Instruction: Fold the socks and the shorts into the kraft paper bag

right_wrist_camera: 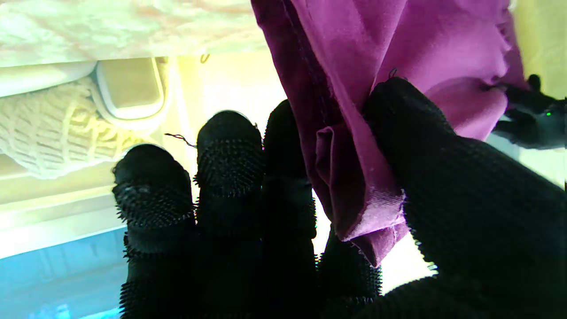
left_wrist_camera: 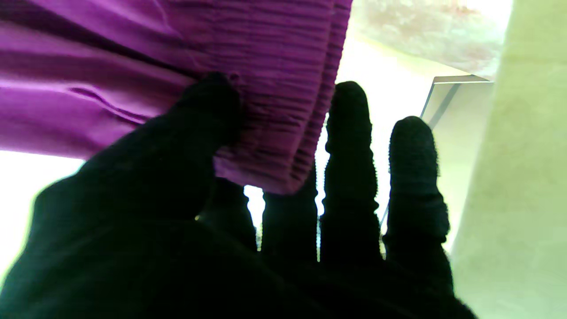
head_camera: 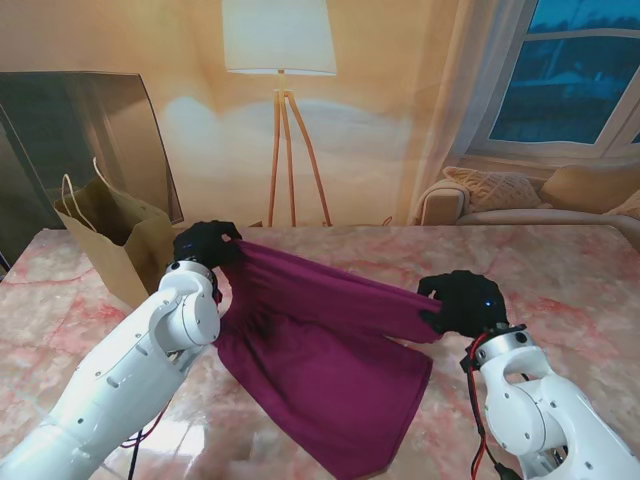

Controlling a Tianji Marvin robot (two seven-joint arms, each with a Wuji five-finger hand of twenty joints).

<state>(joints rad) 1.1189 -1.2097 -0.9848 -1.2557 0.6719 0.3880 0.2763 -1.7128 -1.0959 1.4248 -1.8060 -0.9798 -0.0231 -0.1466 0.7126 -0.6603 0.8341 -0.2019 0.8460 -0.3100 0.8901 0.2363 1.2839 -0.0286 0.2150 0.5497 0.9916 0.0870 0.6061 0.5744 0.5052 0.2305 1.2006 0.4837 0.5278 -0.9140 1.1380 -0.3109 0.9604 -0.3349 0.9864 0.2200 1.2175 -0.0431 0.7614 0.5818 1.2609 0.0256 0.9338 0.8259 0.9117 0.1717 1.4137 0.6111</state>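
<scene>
We saw both hands, left hand (head_camera: 205,243) and right hand (head_camera: 462,301), pinching the shorts (head_camera: 320,350) (ribbed waistband visible only at the wrists) beside the kraft paper bag (head_camera: 115,240).

The shorts (head_camera: 330,370) run off the stand view's near edge at their hem and hide the tabletop (head_camera: 560,270) beneath, the kraft paper bag (head_camera: 115,245) conceals its own inside, and no socks can be made out anywhere.
</scene>
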